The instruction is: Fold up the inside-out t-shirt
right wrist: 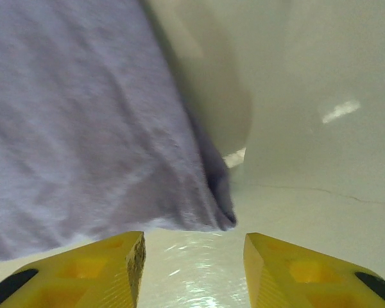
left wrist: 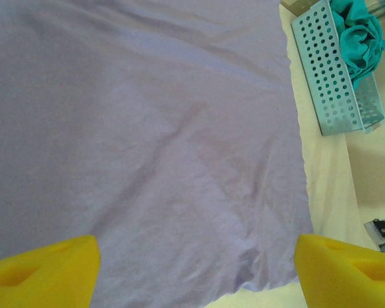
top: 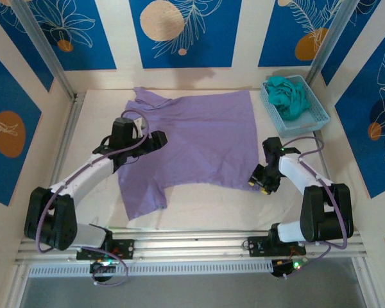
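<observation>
The lavender t-shirt (top: 199,138) lies spread flat on the table, one sleeve at the near left (top: 141,196). My left gripper (top: 159,141) hovers over the shirt's left part, open, its yellow fingers (left wrist: 42,273) wide apart with cloth (left wrist: 147,147) below them. My right gripper (top: 260,183) sits low at the shirt's near right corner, closing. In the right wrist view that corner (right wrist: 221,218) lies just ahead of the gap between the yellow fingers (right wrist: 83,273), with bare table between them.
A light blue perforated basket (top: 308,115) at the back right holds a teal-green garment (top: 287,95); the basket (left wrist: 333,83) shows also in the left wrist view. Walls with blue panels enclose the table. A metal rail (top: 192,240) runs along the near edge.
</observation>
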Motion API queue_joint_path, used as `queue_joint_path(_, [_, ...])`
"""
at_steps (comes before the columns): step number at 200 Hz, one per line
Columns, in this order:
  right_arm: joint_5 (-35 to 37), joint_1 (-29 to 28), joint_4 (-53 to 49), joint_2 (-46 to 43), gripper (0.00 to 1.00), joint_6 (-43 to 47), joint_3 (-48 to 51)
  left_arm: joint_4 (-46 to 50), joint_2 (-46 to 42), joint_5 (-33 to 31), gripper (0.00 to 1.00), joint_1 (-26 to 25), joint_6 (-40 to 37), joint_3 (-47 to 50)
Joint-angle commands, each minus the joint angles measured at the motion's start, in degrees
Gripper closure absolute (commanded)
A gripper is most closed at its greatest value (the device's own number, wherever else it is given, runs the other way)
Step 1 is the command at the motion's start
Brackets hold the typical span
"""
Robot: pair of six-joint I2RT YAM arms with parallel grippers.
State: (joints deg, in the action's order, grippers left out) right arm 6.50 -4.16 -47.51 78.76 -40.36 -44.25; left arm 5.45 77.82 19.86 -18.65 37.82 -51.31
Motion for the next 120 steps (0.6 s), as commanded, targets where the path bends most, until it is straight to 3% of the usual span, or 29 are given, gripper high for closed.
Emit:
queue_joint_path(1, [1.3, 0.0, 0.7, 0.9, 0.56, -1.6, 1.5, 3.6, -2.9, -2.9, 0.21, 0.2, -3.8, 0.6])
queue_joint_path(41, [-0.7, 0.4, 6.9, 4.8, 0.61, -1.0, 1.2, 5.5, -3.5, -3.7, 0.21, 0.2, -5.1, 1.1])
queue_joint_path(75, [-1.3, 0.8, 8.9, 6.8, 0.79, -0.5, 1.2, 12.8, -5.8, -5.2, 0.21, 0.0, -6.2, 2.9])
queue_joint_path(99, [-0.6, 1.4, 9.5, 4.5, 0.94, 0.4, 1.5, 22.2, -11.3, -11.4, 0.22, -1.0, -6.0, 6.5])
queue_joint_path(120, [-1.9, 1.6, 10.8, 1.4, 1.00, 1.1, 1.4, 31.2, -17.4, -19.1, 0.23, -3.6, -2.4, 10.8])
